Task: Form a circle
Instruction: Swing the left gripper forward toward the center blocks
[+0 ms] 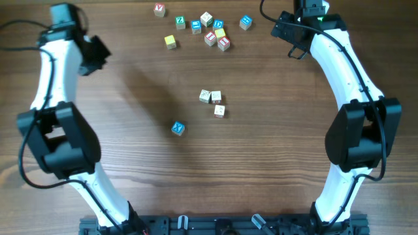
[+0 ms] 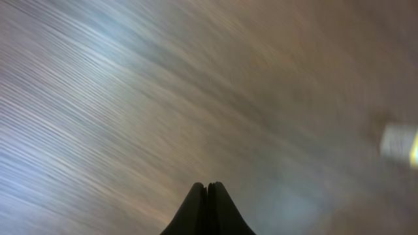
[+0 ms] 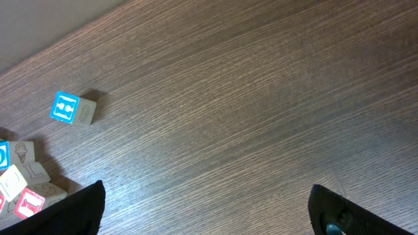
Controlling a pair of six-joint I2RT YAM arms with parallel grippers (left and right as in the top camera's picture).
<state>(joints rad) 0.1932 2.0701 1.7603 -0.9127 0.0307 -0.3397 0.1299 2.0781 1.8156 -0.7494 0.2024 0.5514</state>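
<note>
Overhead and wrist views of a circle (image 1: 216,96) that is only begun. Three pale cubes (image 1: 205,96) sit near mid-table in a short bent row: two touch or nearly touch, and the third lies just below them, so the arc already curves. The blue cube (image 1: 177,128) lies apart to the lower left, not yet part of the arc. A heap of spare cubes (image 1: 210,34) lies along the far edge of the table (image 1: 274,163), within reach of both arms as a supply; a red-faced cube (image 3: 27,203) is among them.

The left claw (image 2: 207,187) has its tips pressed together on nothing — its view is blurred. The right claw (image 3: 206,196) hangs spread wide beside the heap, probably holding still for now — judged, not seen.
</note>
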